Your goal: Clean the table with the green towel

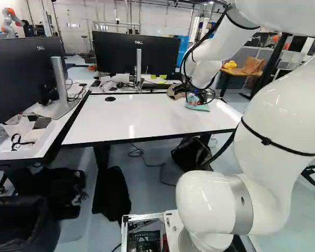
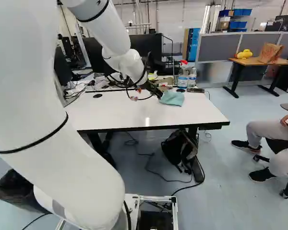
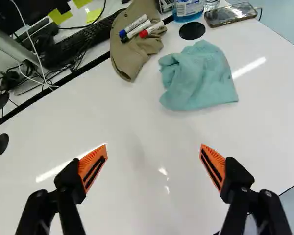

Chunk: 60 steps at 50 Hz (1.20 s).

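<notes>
The gripper (image 2: 156, 90) hangs over the far right part of the white table (image 2: 134, 112), close to the towel in the right base view. In the wrist view the gripper (image 3: 154, 152) stands wide open, with only bare tabletop between its orange pads. Ahead of its fingers, nearer the finger on the towel's side, lies the green towel (image 3: 198, 78), crumpled and bunched, touching neither finger.
Beyond the towel lie a brown cap (image 3: 132, 49) with several markers, a blue-liquid bottle (image 3: 187, 9) and a phone (image 3: 230, 14). Monitors (image 1: 136, 52) stand behind and left of the table. Another robot (image 1: 11, 20) is far back. A backpack (image 2: 178, 149) sits underneath.
</notes>
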Available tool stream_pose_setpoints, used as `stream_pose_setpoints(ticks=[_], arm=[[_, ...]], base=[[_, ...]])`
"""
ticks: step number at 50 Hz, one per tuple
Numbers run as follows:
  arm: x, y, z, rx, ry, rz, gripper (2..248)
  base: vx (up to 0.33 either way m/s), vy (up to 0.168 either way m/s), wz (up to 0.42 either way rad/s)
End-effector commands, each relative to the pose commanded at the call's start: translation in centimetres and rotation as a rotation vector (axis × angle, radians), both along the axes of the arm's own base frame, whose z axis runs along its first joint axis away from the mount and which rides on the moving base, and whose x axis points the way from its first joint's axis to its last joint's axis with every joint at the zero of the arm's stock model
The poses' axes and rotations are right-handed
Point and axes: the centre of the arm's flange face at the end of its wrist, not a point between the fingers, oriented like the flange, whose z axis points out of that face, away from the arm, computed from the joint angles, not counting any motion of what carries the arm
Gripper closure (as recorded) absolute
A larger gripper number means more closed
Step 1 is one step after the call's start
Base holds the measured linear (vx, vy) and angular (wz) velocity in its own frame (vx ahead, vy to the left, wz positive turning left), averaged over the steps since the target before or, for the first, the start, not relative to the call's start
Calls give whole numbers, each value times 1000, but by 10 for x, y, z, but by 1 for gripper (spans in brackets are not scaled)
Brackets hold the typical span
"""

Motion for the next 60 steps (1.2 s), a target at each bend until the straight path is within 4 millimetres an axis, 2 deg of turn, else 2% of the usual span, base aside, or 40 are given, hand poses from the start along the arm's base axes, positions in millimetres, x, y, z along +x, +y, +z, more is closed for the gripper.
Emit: stream_pose_setpoints(ticks=[19,60], arm=[[-32,20,-29,-83,-84,51,3],[-117,64,-88,-222,-298,202,3]], base=[[0,0,0],[0,0,0]])
